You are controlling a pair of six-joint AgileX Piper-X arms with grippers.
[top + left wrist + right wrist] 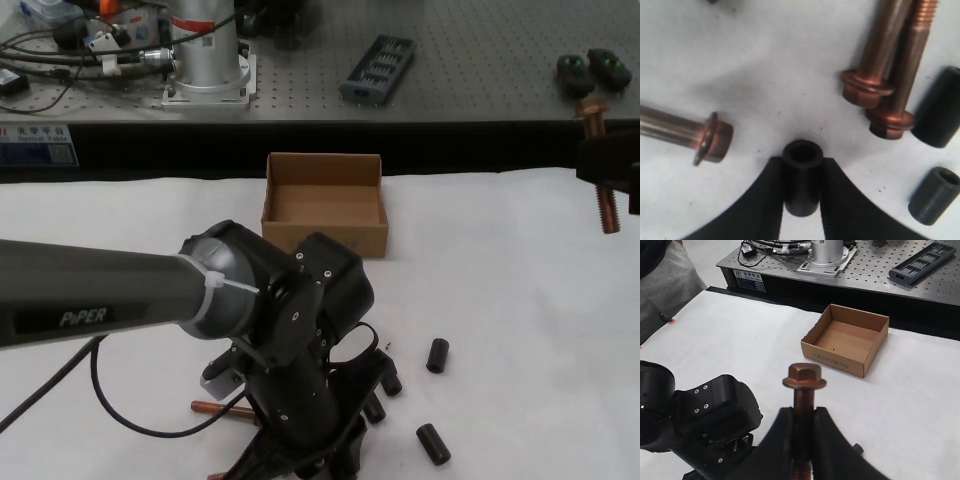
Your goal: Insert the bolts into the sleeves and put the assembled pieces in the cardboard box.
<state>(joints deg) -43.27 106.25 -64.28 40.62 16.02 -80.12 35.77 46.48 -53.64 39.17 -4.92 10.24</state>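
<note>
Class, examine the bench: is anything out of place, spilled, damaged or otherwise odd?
Nothing stands out. The cardboard box sits upright, loose bolts and sleeves lie on the white cloth, the left pincer is part open around a sleeve, the right pincer holds a bolt head-up.

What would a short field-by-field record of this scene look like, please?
left end effector: part open around black sleeve
right end effector: shut on copper bolt, head up, raised above the bench
cardboard box: open, no pieces inside yet
loose bolts: three lying on the white cloth near the sleeve between the left fingers
loose sleeves: two beside those bolts
</note>
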